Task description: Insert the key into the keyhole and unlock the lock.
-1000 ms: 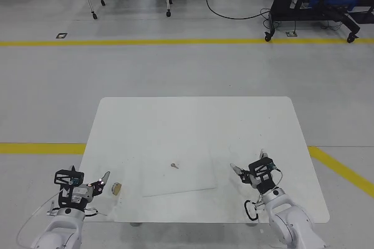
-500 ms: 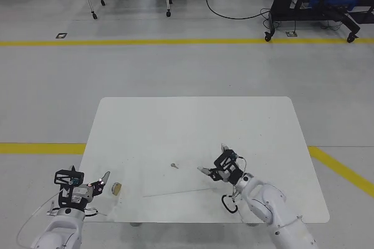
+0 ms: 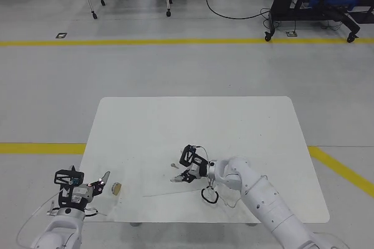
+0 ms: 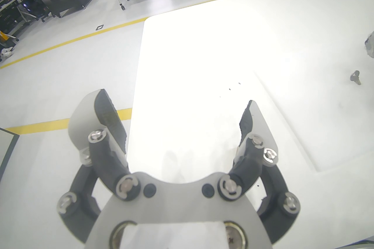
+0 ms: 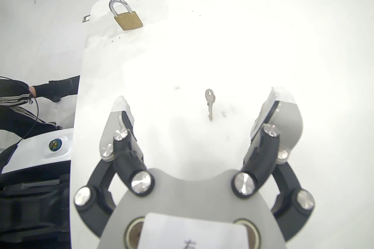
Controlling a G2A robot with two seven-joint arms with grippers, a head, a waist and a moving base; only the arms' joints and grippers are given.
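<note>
Small silver key flat on white table; brass padlock at near-left edge. Right gripper beside key, jaws apart; left gripper likewise apart.

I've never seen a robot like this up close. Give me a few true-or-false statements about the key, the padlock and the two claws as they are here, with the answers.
1. The key lies on the table, held by neither claw. True.
2. The key sits in the padlock. False: the two lie well apart on the table.
3. The right claw is open, with the key just ahead of it. True.
4. The left claw is shut on the padlock. False: it is open and empty, and the padlock lies on the table close by.
5. The padlock's metal hoop is swung open. False: the hoop looks closed into the body.
</note>
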